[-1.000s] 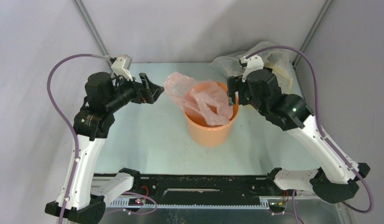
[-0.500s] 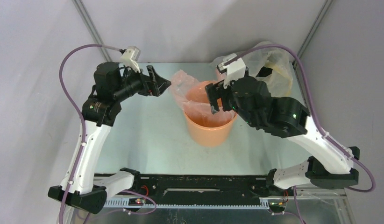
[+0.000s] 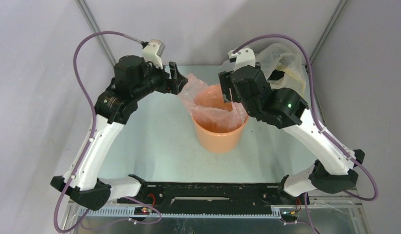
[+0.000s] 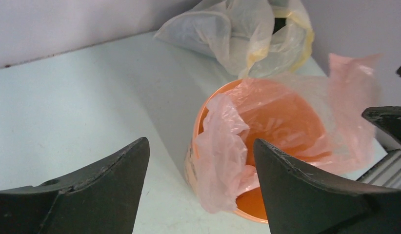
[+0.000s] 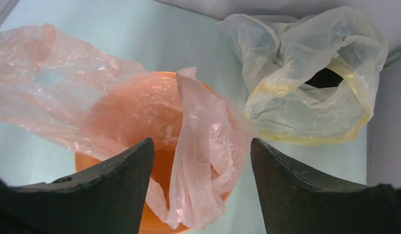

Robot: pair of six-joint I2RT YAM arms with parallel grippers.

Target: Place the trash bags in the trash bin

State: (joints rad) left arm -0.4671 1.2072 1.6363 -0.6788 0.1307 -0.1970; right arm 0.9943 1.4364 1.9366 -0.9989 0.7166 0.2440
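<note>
The round orange trash bin (image 3: 219, 131) stands mid-table. The pale pink trash bag (image 3: 208, 100) lies inside it, its edges hanging over the rim on the left and right sides. My left gripper (image 3: 175, 80) is open and empty, just left of the bag's raised far-left flap. My right gripper (image 3: 228, 90) is open and empty above the bin's far right rim. In the left wrist view the bag (image 4: 223, 141) drapes over the bin (image 4: 281, 122) between my open gripper (image 4: 201, 146). In the right wrist view the bag (image 5: 203, 136) hangs over the bin (image 5: 140, 222) below my open gripper (image 5: 201, 144).
A larger clear yellowish bag (image 3: 281, 61) with dark contents sits at the far right corner, close behind the right arm; it also shows in the left wrist view (image 4: 247, 29) and the right wrist view (image 5: 310, 73). Grey walls enclose the table.
The left gripper moved right and farther back, up to the bag's flap. The right gripper swung left over the bin, then rose. The bag went from bunched to spread over the rim.
</note>
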